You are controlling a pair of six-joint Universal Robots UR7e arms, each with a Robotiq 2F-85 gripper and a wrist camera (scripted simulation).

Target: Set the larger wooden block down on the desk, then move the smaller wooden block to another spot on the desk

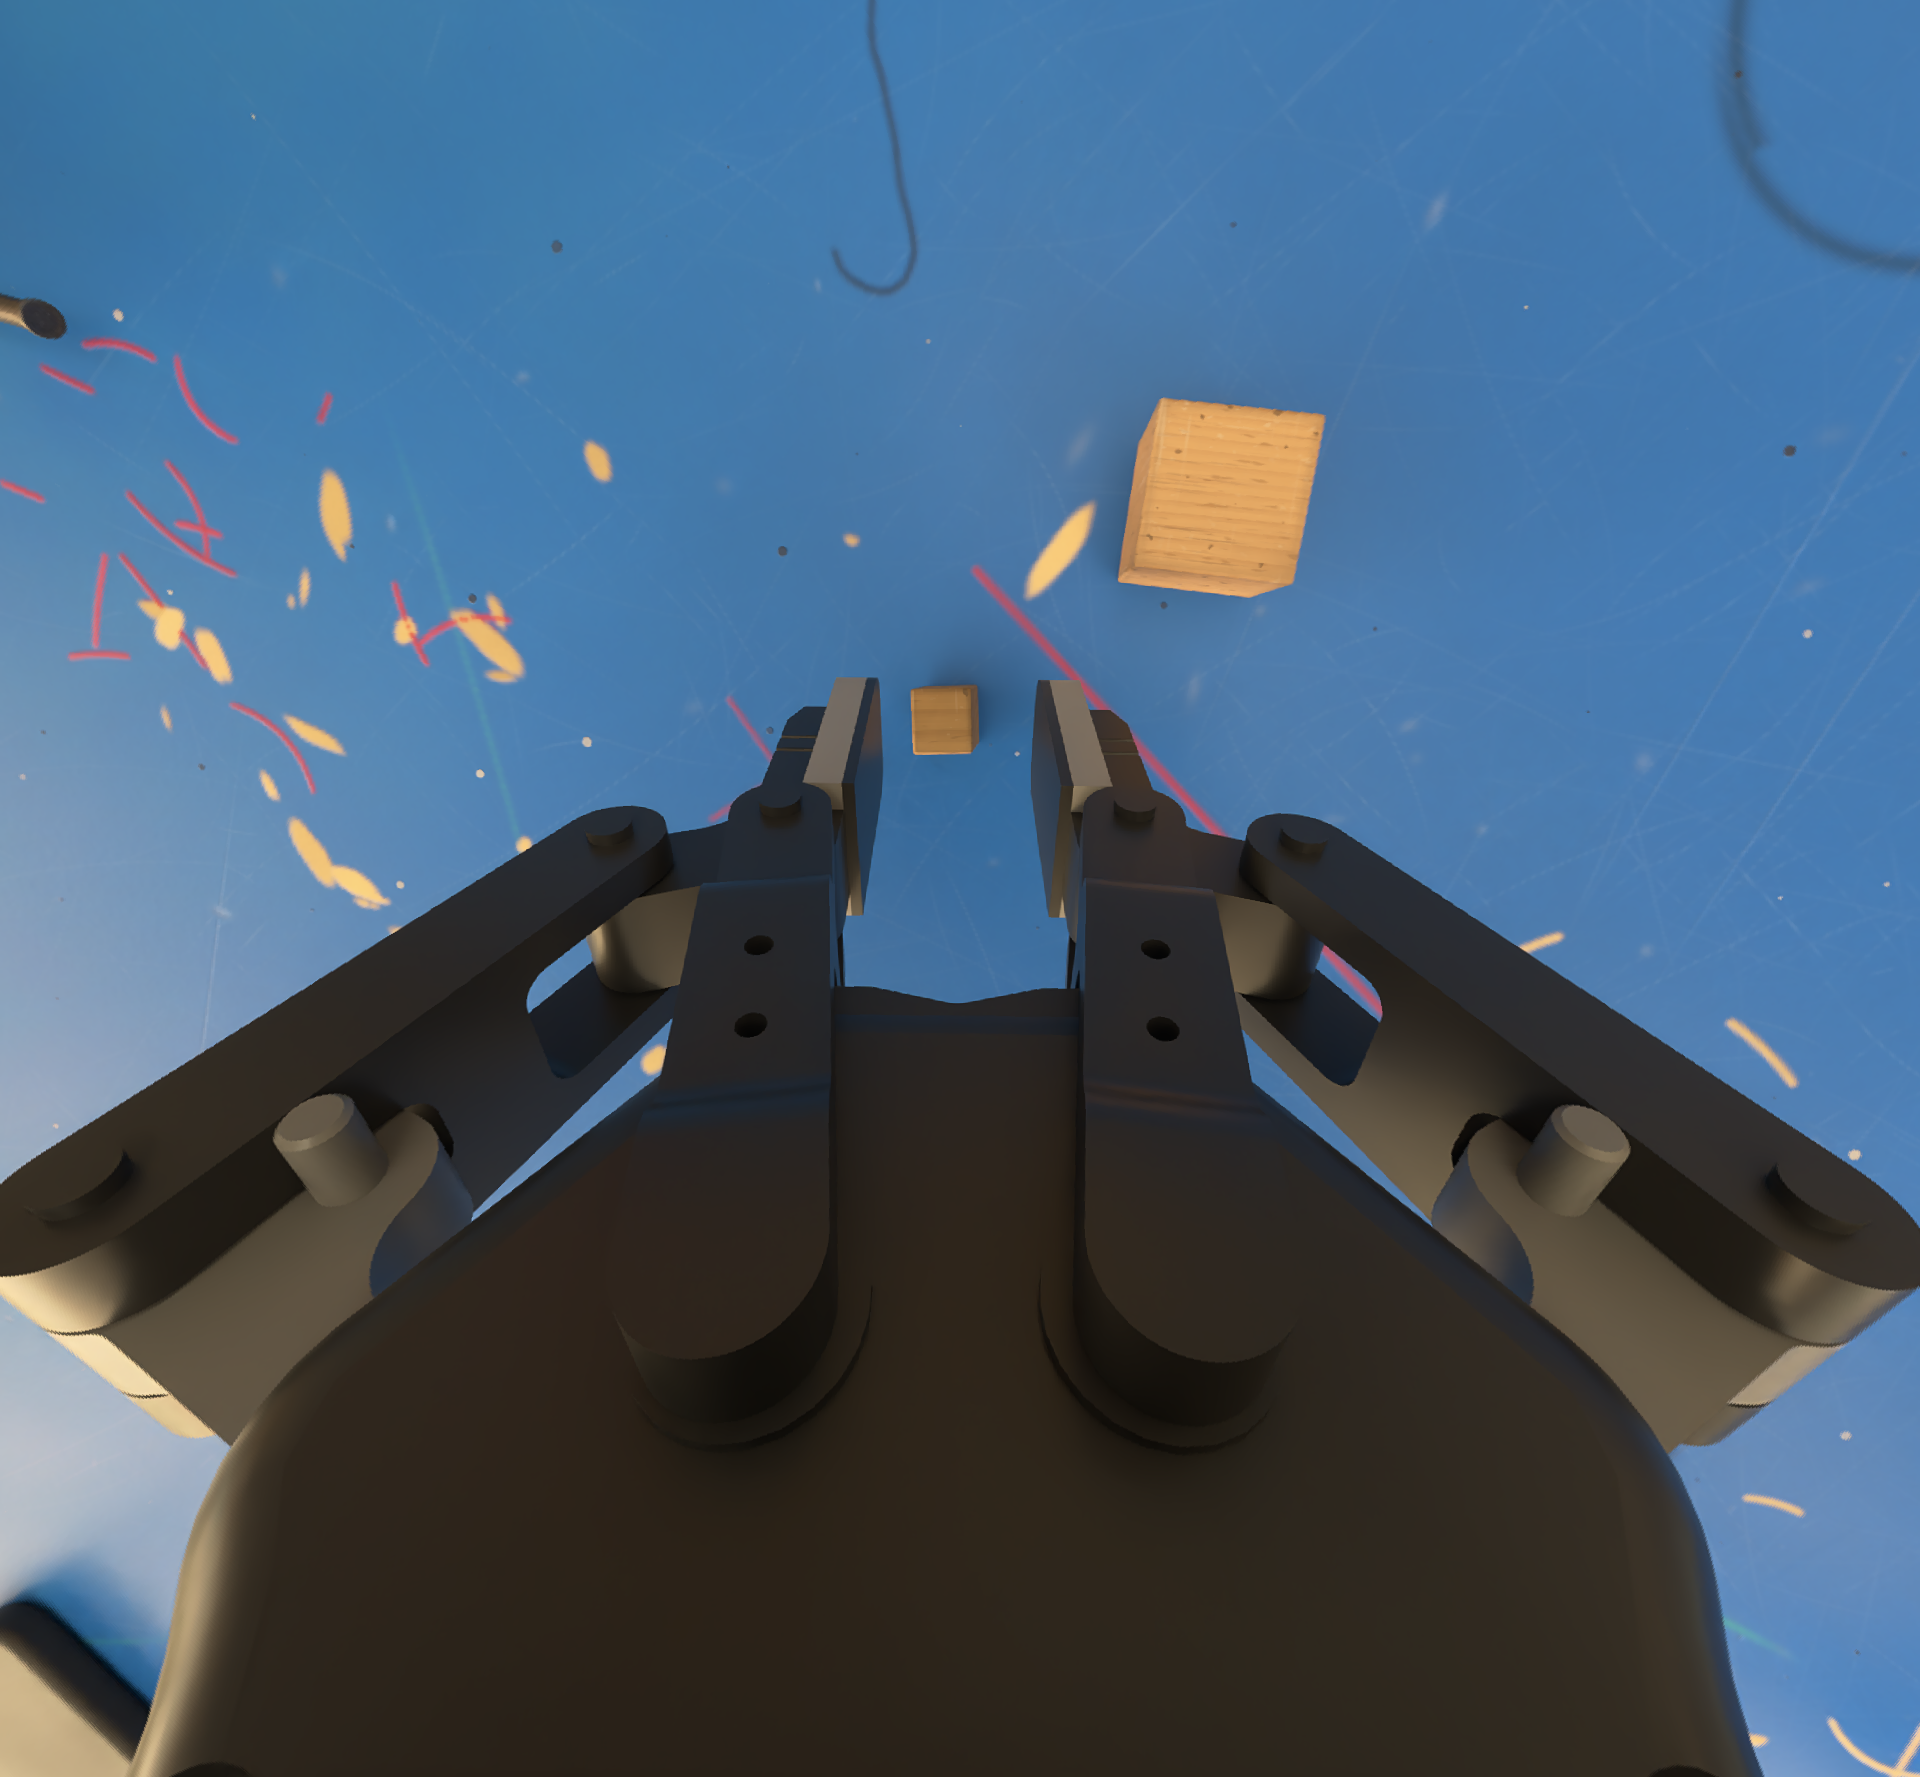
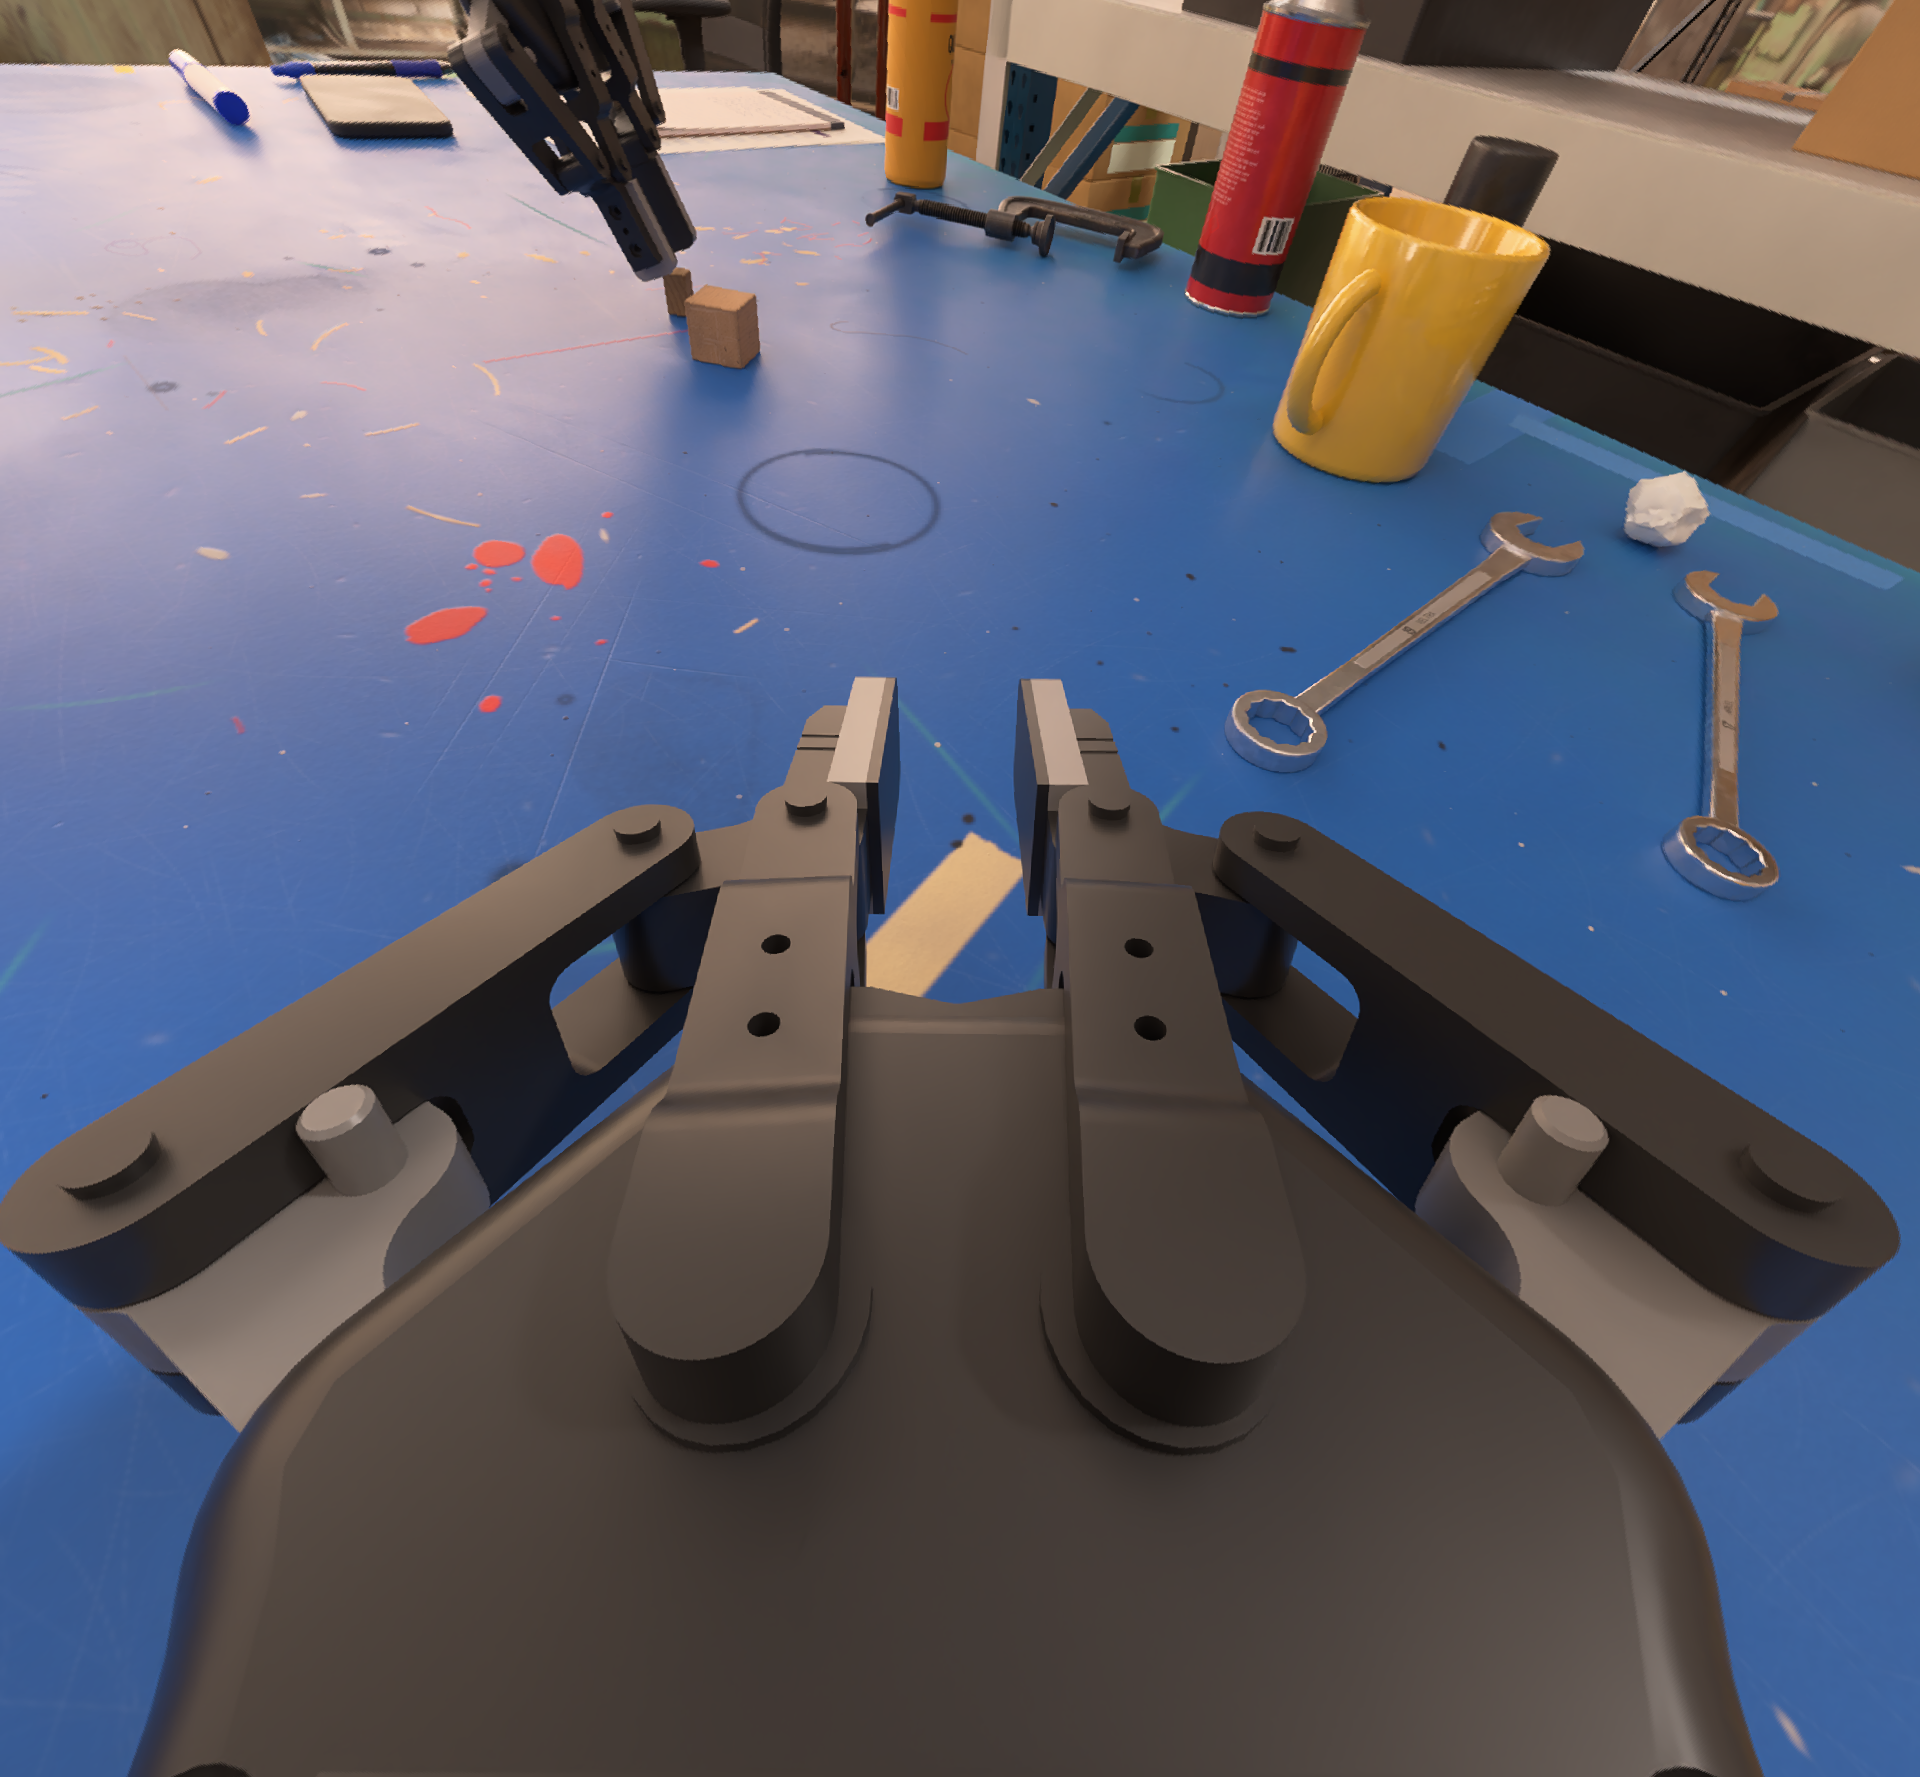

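The left gripper (image 1: 957,699), jaws parted and empty, brackets the small pale wooden cube (image 1: 943,718) just beside the larger wooden block (image 1: 1218,498) resting on the scuffed blue desk (image 1: 1455,169). Best descend centred, then close squarely.

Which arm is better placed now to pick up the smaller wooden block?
Left. The left gripper is open directly above the smaller wooden block, which sits between its fingertips. The right gripper is far from both blocks.
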